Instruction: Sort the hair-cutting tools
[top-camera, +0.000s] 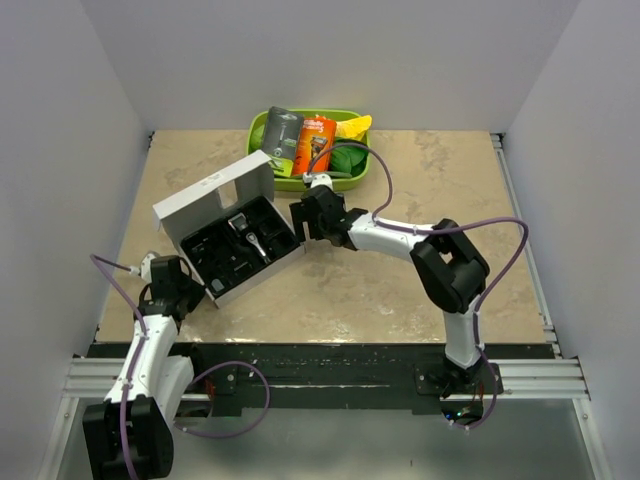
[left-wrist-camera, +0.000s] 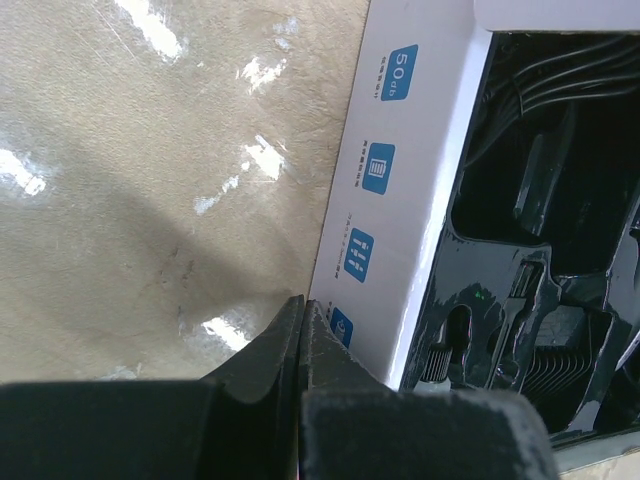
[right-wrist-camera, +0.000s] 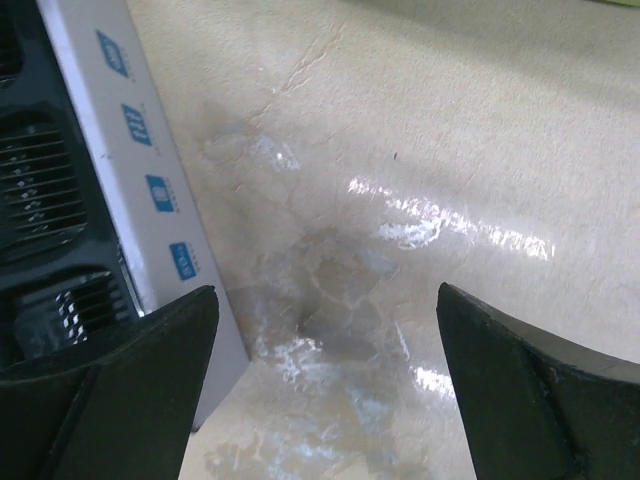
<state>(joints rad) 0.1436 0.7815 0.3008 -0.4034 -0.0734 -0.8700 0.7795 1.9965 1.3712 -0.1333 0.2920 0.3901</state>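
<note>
The hair clipper lay in the black tray of the open white box, its silver blade head pointing toward the raised lid. Only the overhead view showed it whole. My wrist cameras caught other parts of the tray. The left one showed dark moulded pockets and the teeth of a guide comb. The right one showed more comb teeth in two pockets at the tray's edge.

My left pincer was pressed together with nothing between its fingers. Its tips sat right at the box's outer wall, beside the row of blue icons, and I could not tell whether they touched it. From above, that was the box's near left corner.

My right pincer was spread wide and empty, low over bare tabletop just beside the box's right corner.

The box stood left of the tabletop's centre, turned at an angle. The overhead view showed a green bin at the middle of the far edge. It held the orange razor package and the grey-and-green razor package.
</note>
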